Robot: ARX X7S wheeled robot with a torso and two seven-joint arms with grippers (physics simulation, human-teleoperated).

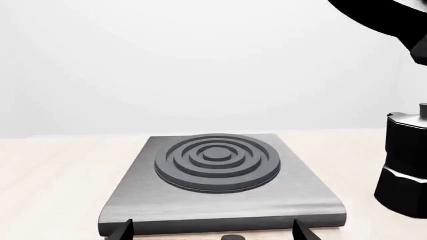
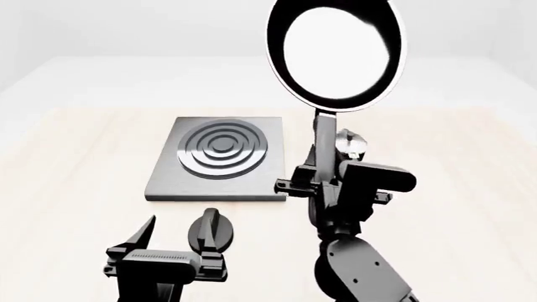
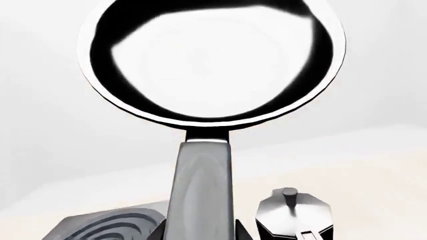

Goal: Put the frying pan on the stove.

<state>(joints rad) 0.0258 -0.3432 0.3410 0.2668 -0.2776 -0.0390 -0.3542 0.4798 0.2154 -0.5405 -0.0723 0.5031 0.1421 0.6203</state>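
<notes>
Frying pan (image 2: 336, 53) held up high by handle in right claw (image 2: 323, 182), above counter (image 2: 75, 163) middle. Must be swung over stove (image 2: 220, 165), lowered flat on rings, moka pot (image 2: 350, 145) missed. Left claw (image 2: 180, 236) spread wide, holding nothing.

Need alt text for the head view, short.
The right gripper holds the frying pan by its handle, lifted above the table with its shiny inside facing the camera. The stove lies flat to the pan's left, nothing on its burner. The left gripper sits low in front of it, jaws open and empty.
</notes>
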